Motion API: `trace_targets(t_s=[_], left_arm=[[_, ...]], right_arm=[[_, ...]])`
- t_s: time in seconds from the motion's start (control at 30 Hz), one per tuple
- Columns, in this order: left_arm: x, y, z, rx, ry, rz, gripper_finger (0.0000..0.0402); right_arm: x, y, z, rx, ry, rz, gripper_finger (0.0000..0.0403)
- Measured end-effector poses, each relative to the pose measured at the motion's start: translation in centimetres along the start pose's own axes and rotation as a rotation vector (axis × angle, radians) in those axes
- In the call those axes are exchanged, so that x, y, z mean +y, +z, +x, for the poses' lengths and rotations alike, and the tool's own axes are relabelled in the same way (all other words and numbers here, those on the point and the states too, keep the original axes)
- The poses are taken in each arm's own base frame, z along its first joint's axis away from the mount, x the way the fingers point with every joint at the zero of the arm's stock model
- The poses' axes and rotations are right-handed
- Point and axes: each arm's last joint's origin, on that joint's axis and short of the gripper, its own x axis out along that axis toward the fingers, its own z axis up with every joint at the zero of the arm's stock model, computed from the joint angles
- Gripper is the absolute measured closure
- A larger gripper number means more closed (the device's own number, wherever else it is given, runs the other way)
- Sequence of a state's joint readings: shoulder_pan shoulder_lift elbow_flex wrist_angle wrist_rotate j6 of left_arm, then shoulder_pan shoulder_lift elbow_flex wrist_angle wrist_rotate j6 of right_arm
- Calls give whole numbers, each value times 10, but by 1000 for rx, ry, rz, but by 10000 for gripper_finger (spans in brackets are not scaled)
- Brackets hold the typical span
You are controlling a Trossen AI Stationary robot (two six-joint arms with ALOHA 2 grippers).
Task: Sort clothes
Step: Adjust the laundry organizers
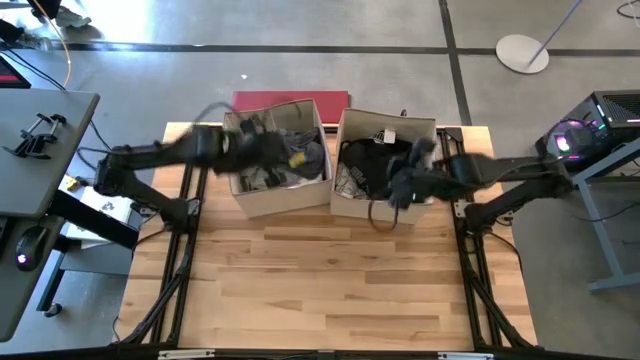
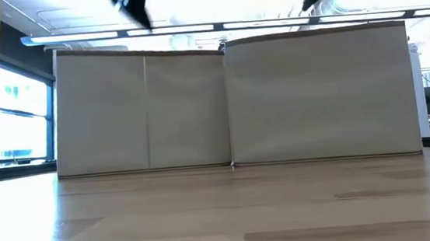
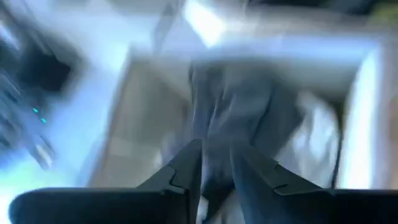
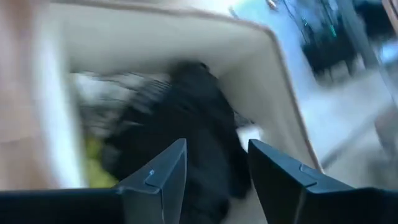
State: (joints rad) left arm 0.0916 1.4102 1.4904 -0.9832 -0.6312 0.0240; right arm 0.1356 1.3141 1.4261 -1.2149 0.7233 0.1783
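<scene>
Left arm reaching across from the surface's (image 1: 330,290) left edge; left pincer (image 1: 262,150) over the left box (image 1: 262,198), above the garments inside. In the left wrist view, fingers (image 3: 186,171) parted by a narrow gap, a grey garment (image 3: 233,112) showing through and beyond that gap; gripped or merely behind, cannot tell. Cream-white cloth (image 3: 317,134) beside the grey piece in the same box. From above, grey clothes (image 1: 300,160) and a spot of neon yellow (image 1: 297,158) visible in the left box.

Red board (image 1: 290,100) flat behind the left box.

Right box (image 1: 345,205) just beside the left one, walls touching in the low view. Black clothes (image 1: 372,160) filling it. Right arm reaching in from the right edge; right pincer (image 1: 405,188) over the front part of the right box. In the right wrist view, fingers (image 4: 158,174) clearly apart, nothing between them, a black garment (image 4: 186,124) lying below, yellow cloth (image 4: 93,162) near it.
</scene>
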Motion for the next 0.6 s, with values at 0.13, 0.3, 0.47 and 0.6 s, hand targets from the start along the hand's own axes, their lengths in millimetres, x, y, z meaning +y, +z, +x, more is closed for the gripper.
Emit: trace_targets(t_s=[0.13, 0.3, 0.47, 0.6], left_arm=[[56, -28, 27, 257, 11, -207, 359], [101, -73, 42, 588, 199, -352, 397], [122, -106, 51, 793, 280, -386, 398], [131, -138, 74, 875, 152, -546, 401]], right_arm=[[-36, -15, 9, 127, -95, 201, 249], [-67, -33, 16, 259, -235, 390, 249], [-82, -37, 24, 293, -311, 477, 249], [-91, -49, 25, 403, -334, 517, 249]])
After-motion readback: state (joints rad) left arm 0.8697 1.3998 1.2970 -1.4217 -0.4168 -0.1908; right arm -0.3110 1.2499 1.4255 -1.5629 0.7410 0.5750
